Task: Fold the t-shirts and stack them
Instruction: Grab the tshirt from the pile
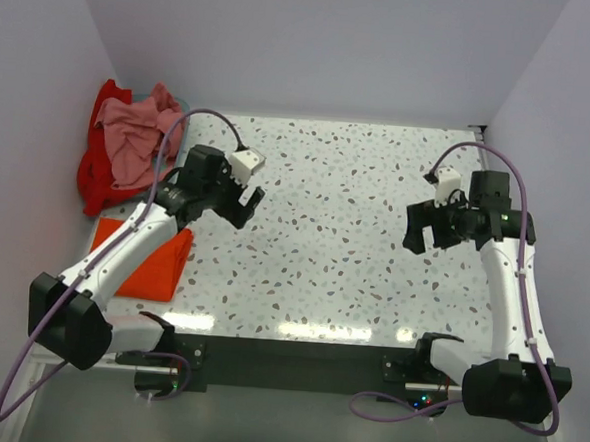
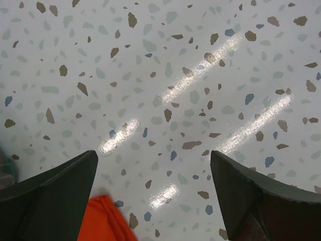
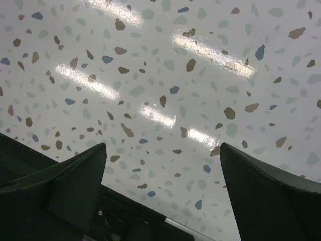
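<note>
A folded bright orange t-shirt (image 1: 150, 260) lies flat at the table's left edge, partly under my left arm; its corner (image 2: 104, 221) shows low in the left wrist view. A rose-pink t-shirt (image 1: 132, 139) is heaped on a red one (image 1: 99, 174) in the far left corner. My left gripper (image 1: 244, 206) hovers open and empty over bare table, just right of the orange shirt. My right gripper (image 1: 425, 229) hangs open and empty at the right side, far from all the cloth.
A pale blue basket rim (image 1: 178, 104) peeks out behind the pink heap. White walls close in the back and both sides. The speckled tabletop (image 1: 334, 233) runs between the arms, with a dark strip (image 1: 287, 356) along its near edge.
</note>
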You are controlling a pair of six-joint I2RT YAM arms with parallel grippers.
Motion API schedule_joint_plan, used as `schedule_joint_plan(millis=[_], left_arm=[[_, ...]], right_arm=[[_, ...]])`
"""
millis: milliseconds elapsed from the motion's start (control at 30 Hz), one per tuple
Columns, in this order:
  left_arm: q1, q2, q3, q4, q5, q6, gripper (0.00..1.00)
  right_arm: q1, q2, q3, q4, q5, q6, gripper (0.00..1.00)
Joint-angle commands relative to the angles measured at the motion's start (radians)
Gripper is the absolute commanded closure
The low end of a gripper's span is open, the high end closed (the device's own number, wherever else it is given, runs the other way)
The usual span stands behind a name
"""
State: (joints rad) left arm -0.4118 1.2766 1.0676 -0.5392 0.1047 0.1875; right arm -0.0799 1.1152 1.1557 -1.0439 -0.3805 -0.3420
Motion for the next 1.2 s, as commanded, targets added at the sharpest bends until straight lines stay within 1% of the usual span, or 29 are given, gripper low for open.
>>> schedule_joint_plan(millis=[0,33,67,100,133,167,200,233,267,300,333,367,433,467,500,533,600,667,700,733,800,867,900,967,1000,1033,1100,1167], left_arm=[[0.056,-0.054,0.043,0.047,0.097,-0.048,0.00],[0.147,-0.056,0.101,0.019,0.168,-0.043,0.00],[0.198,-0.049,0.133,-0.001,0.237,-0.028,0.00],[0.271,-0.025,0.170,-0.036,0.306,-0.020,0.00],[0.297,-0.010,0.248,-0.051,0.323,-0.007,0.00],[0.324,0.006,0.285,-0.062,0.334,0.004,0.00],[0.382,0.036,0.317,-0.071,0.358,0.006,0.00],[0.412,0.052,0.378,-0.073,0.375,0.006,0.00],[0.456,0.067,0.405,-0.073,0.398,-0.002,0.00],[0.526,0.094,0.428,-0.055,0.435,-0.009,0.00],[0.559,0.107,0.458,-0.039,0.446,-0.017,0.00],[0.618,0.137,0.474,-0.010,0.454,-0.026,0.00],[0.675,0.177,0.524,0.007,0.470,-0.034,0.00],[0.698,0.199,0.541,0.018,0.469,-0.054,0.00],[0.746,0.243,0.557,0.050,0.458,-0.065,0.00],[0.771,0.266,0.583,0.073,0.457,-0.077,0.00],[0.832,0.338,0.607,0.141,0.463,-0.106,0.01],[0.852,0.389,0.650,0.168,0.440,-0.096,0.04],[0.860,0.445,0.669,0.176,0.422,-0.080,0.05],[0.860,0.473,0.707,0.174,0.412,-0.047,0.05],[0.860,0.564,0.750,0.167,0.386,-0.019,0.08],[0.860,0.627,0.825,0.166,0.379,0.001,0.11],[0.860,0.689,0.856,0.168,0.380,0.003,0.11],[0.860,0.751,0.949,0.179,0.388,-0.025,0.13],[0.857,0.812,0.982,0.188,0.397,-0.032,0.13],[0.851,0.842,1.049,0.191,0.388,-0.045,0.14],[0.837,0.926,1.110,0.193,0.348,-0.045,0.14],[0.828,0.969,1.173,0.200,0.328,-0.043,0.14]], right_arm=[[-0.003,-0.002,0.059,0.031,0.038,0.011,0.01],[-0.004,0.006,0.070,0.041,0.038,0.030,0.01],[-0.003,0.008,0.084,0.048,0.034,0.038,0.01],[-0.003,0.008,0.087,0.059,0.031,0.058,0.01],[-0.003,0.009,0.090,0.085,0.025,0.067,0.01],[-0.003,0.014,0.094,0.099,0.017,0.075,0.01],[-0.004,0.012,0.093,0.122,0.014,0.113,0.01],[-0.003,0.014,0.093,0.166,0.014,0.136,0.01],[-0.003,0.018,0.096,0.188,0.015,0.155,0.01],[-0.003,0.017,0.091,0.256,0.061,0.223,0.01],[-0.003,0.021,0.087,0.283,0.096,0.265,0.01],[-0.003,0.032,0.088,0.312,0.153,0.317,0.01],[-0.003,0.057,0.099,0.315,0.160,0.327,0.01],[-0.004,0.067,0.108,0.318,0.137,0.316,0.01],[-0.003,0.095,0.114,0.314,0.099,0.275,0.01],[-0.003,0.106,0.122,0.302,0.034,0.261,0.01],[-0.003,0.127,0.124,0.301,-0.001,0.262,0.01],[-0.003,0.140,0.105,0.315,-0.037,0.259,0.01],[-0.004,0.146,0.101,0.321,-0.046,0.247,0.01],[-0.004,0.161,0.092,0.323,-0.066,0.238,0.01],[-0.004,0.173,0.078,0.335,-0.070,0.235,0.01],[-0.003,0.196,0.064,0.349,-0.087,0.233,0.01],[-0.004,0.204,0.062,0.354,-0.093,0.232,0.01],[-0.003,0.231,0.059,0.370,-0.097,0.235,0.01],[-0.003,0.241,0.062,0.370,-0.100,0.236,0.01],[-0.004,0.253,0.070,0.369,-0.098,0.235,0.01],[-0.003,0.282,0.085,0.349,-0.098,0.235,0.01],[-0.003,0.301,0.114,0.328,-0.098,0.232,0.01]])
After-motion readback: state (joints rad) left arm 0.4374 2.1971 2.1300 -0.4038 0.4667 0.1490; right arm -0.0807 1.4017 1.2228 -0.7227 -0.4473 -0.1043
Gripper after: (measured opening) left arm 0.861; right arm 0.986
